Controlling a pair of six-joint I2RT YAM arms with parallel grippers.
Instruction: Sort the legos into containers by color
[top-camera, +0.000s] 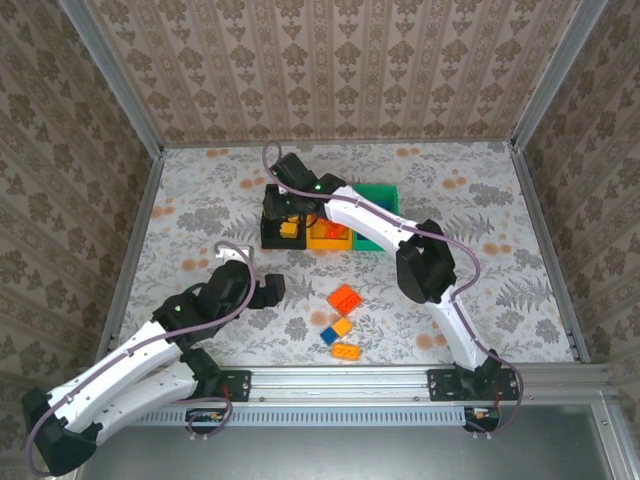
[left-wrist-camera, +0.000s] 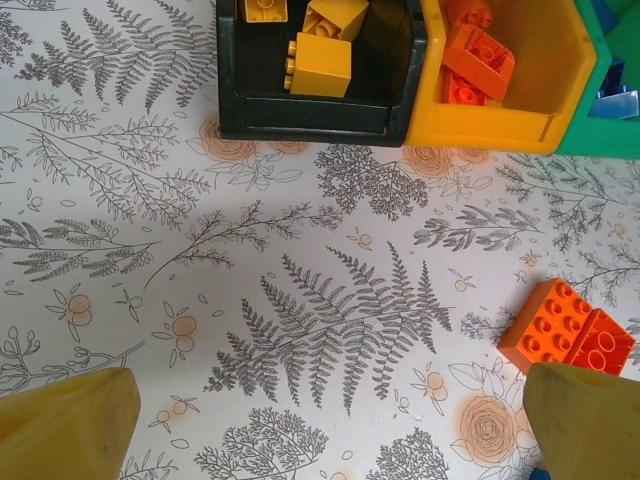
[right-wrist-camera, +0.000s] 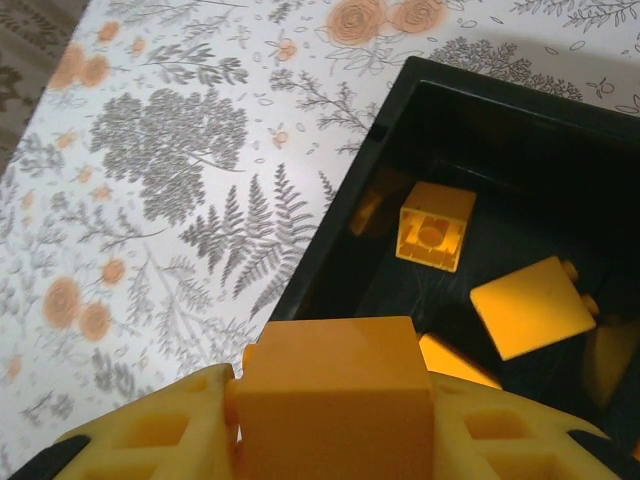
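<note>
**A:** What have your right fingers got?

**B:** My right fingers (right-wrist-camera: 150, 440) are clamped on a yellow-orange brick (right-wrist-camera: 330, 385). I hold it over the black bin (right-wrist-camera: 330, 250), close to that bin's edge.

**A:** What lies in there?

**B:** Several sorted yellow-orange bricks (right-wrist-camera: 525, 305), loose on the bin's floor. One has its hollow underside turned toward my wrist camera.

**A:** The other bins?

**B:** They are joined to the black one in a row. The orange-yellow bin (left-wrist-camera: 495, 130) in the middle holds red-orange bricks (left-wrist-camera: 478, 55). The green bin (left-wrist-camera: 592, 145) at the other end holds blue bricks (left-wrist-camera: 615, 100), which I see only in part.

**A:** Your left fingers?

**B:** My left fingers (left-wrist-camera: 65, 425) are spread wide with nothing between them, over bare desk (left-wrist-camera: 300, 300) in front of the bins. A red-orange pair (left-wrist-camera: 548, 322), two bricks touching, lies on the desk just beside one finger.

**A:** Anything else unsorted?

**B:** From above, nearer my bases than that pair, I see a small yellow-orange piece (top-camera: 342, 326) just beside a blue piece (top-camera: 328, 336). A longer yellow-orange piece (top-camera: 346, 351) lies next to them.
</note>
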